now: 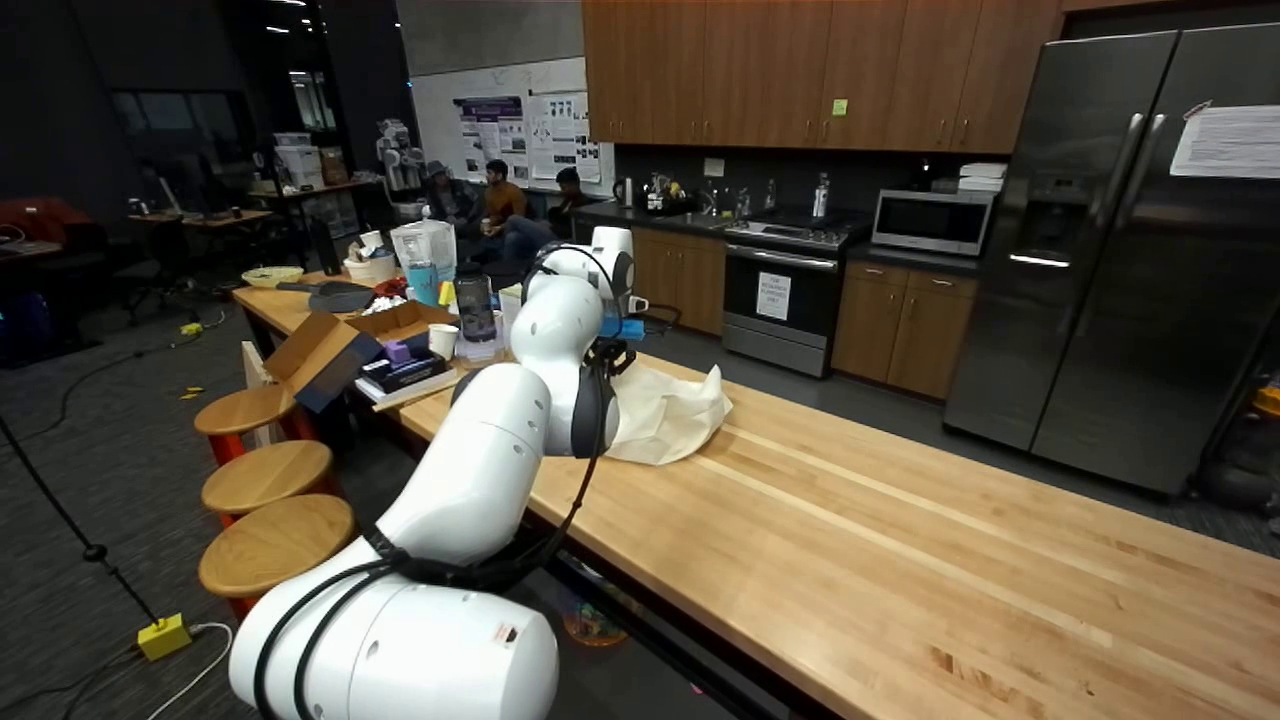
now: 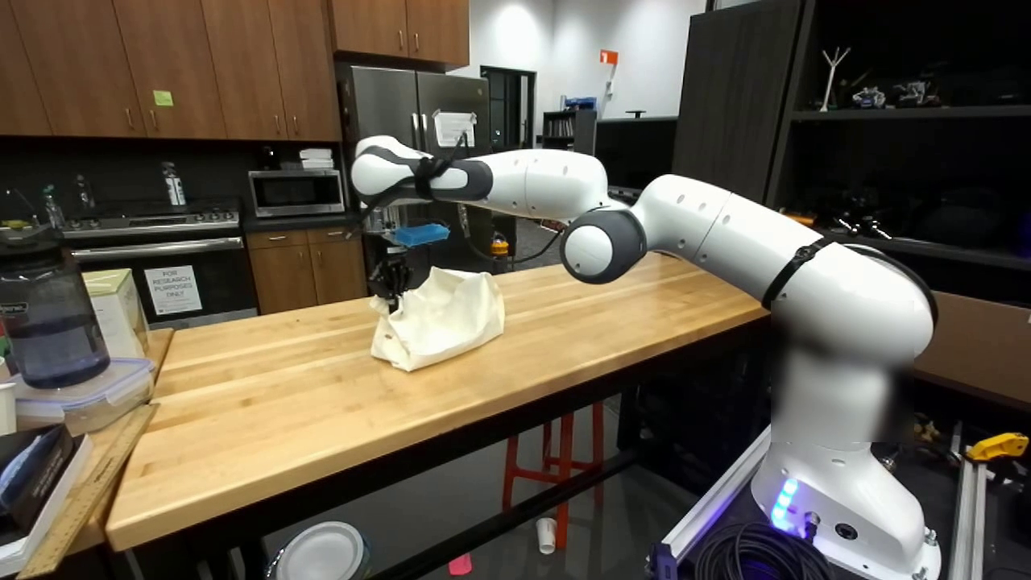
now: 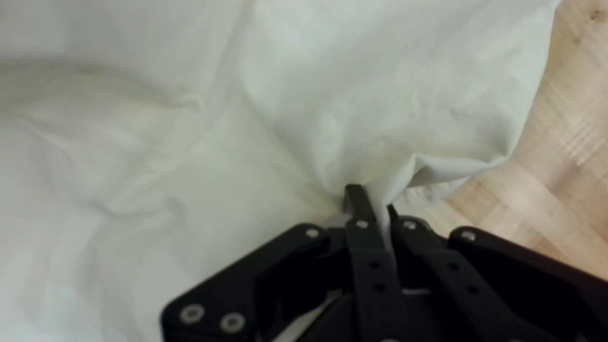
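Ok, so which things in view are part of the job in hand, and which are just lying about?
In the job:
- gripper, pinching a fold
- cream cloth, held in it
- wooden table, under the cloth

Lying about, apparently:
- water bottle
- lidded container
- wooden ruler
- white cup

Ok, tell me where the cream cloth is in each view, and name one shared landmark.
In an exterior view: cream cloth just right of centre, partly behind the arm.
In an exterior view: cream cloth left of centre, slightly below mid-height.
Wrist view: cream cloth across most of the picture, a fold pinched in the gripper.
Shared landmark: wooden tabletop, under the cloth in all three.
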Motion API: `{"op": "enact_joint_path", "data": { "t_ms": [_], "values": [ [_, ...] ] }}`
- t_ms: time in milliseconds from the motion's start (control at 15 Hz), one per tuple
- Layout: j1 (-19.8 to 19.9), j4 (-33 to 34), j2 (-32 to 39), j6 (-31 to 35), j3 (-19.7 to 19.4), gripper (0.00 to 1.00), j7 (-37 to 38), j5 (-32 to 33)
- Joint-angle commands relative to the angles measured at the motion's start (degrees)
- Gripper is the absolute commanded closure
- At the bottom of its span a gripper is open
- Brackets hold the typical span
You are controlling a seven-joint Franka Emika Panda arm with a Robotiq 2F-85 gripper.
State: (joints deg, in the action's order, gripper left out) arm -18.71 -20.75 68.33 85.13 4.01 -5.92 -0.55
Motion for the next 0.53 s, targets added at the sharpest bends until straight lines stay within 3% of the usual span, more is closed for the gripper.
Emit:
{"op": "enact_joint_path", "data": {
  "t_ms": [0, 467],
  "values": [
    [1.8, -0.34, -1.51, 1.63, -0.95, 0.99, 3.66, 0.44],
    [7.83, -0.53, -2.53, 4.68, -1.23, 0.99, 7.15, -0.37]
  ]
}}
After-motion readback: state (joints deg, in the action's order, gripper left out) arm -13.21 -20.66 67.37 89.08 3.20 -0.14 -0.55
